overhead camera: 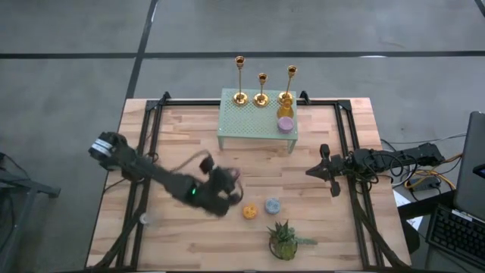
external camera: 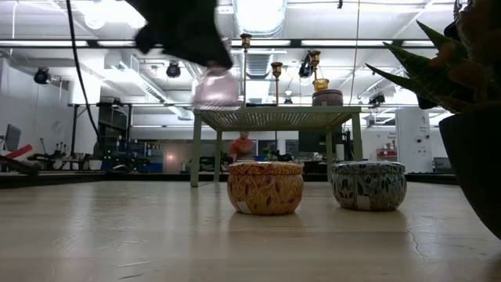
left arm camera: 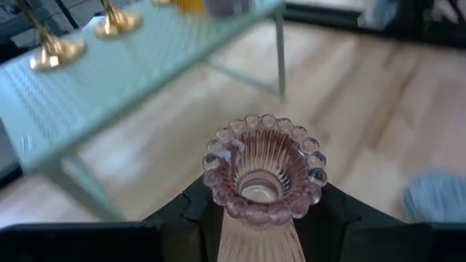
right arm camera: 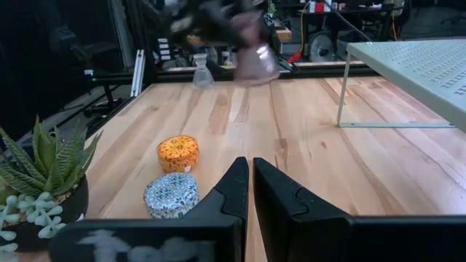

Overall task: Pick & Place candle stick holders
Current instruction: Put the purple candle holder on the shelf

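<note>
Three gold candle stick holders point(overhead camera: 261, 97) stand by their round bases on a pale green mesh riser point(overhead camera: 242, 125) at the table's far middle; two also show in the left wrist view point(left arm camera: 51, 52). My left gripper point(overhead camera: 229, 184) is over the table's middle, left of the orange puck point(overhead camera: 249, 211). It is shut on a pink ribbed glass holder point(left arm camera: 263, 167) with a beaded rim. My right gripper point(overhead camera: 311, 172) waits shut at the right, with nothing between its fingers point(right arm camera: 250, 166). My left gripper pinches the pink glass holder's ribbed body just below the beaded rim point(left arm camera: 240, 215), one finger point(left arm camera: 191, 207) on each side. The fingers come slanting down from the table's left. The holder is lifted clear of the table point(external camera: 215, 88), its open mouth up.
An orange puck point(external camera: 264, 186) and a blue puck point(external camera: 368, 184) sit near the table's front middle, beside a potted plant point(overhead camera: 284, 241). An amber glass holder and a purple puck point(overhead camera: 286, 124) rest on the riser's right end. A clear glass piece point(right arm camera: 202, 73) stands at the left.
</note>
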You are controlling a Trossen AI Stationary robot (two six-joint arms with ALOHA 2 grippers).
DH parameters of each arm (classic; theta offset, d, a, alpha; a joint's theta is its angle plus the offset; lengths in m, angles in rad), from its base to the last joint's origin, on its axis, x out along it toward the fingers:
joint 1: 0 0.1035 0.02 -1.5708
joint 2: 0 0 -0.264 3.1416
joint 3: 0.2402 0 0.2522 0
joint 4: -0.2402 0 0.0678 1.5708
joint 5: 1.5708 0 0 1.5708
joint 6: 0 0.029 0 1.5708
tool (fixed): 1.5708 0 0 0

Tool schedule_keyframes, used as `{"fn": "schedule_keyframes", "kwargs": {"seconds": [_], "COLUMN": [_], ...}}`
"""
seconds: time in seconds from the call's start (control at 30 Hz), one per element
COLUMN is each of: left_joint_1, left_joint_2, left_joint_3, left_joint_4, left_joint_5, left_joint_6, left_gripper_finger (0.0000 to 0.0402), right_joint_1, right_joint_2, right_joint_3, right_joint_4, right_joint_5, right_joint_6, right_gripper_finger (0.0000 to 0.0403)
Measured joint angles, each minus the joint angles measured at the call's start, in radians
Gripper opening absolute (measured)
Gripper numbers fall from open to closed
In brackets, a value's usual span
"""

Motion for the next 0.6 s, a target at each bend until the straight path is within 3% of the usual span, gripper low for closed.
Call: {"fn": "schedule_keyframes", "kwargs": {"seconds": [0.1, 0.23, 0.43, 0.6], "left_joint_1": [0.103, 0.256, 0.489, 0.63], "left_joint_2": [-0.046, -0.098, -0.122, -0.077], "left_joint_3": [0.0, -0.001, -0.001, -0.001], "left_joint_4": [0.122, 0.305, 0.491, 0.594], "left_joint_5": [0.074, 0.274, 0.532, 0.651], "left_joint_6": [0.158, 0.324, 0.417, 0.42], "left_gripper_finger": [0.0134, 0.0143, 0.0136, 0.0139], "right_joint_1": [0.0, 0.0, 0.0, 0.0], "right_joint_2": [0.0, 0.0, 0.0, 0.0], "right_joint_3": [0.0, 0.0, 0.0, 0.0], "right_joint_4": [0.0, 0.0, 0.0, -0.001], "right_joint_5": [0.0, 0.0, 0.0, 0.0], "right_joint_6": [0.0, 0.0, 0.0, 0.0], "right_gripper_finger": [0.0018, 0.0018, 0.0018, 0.0018]}}
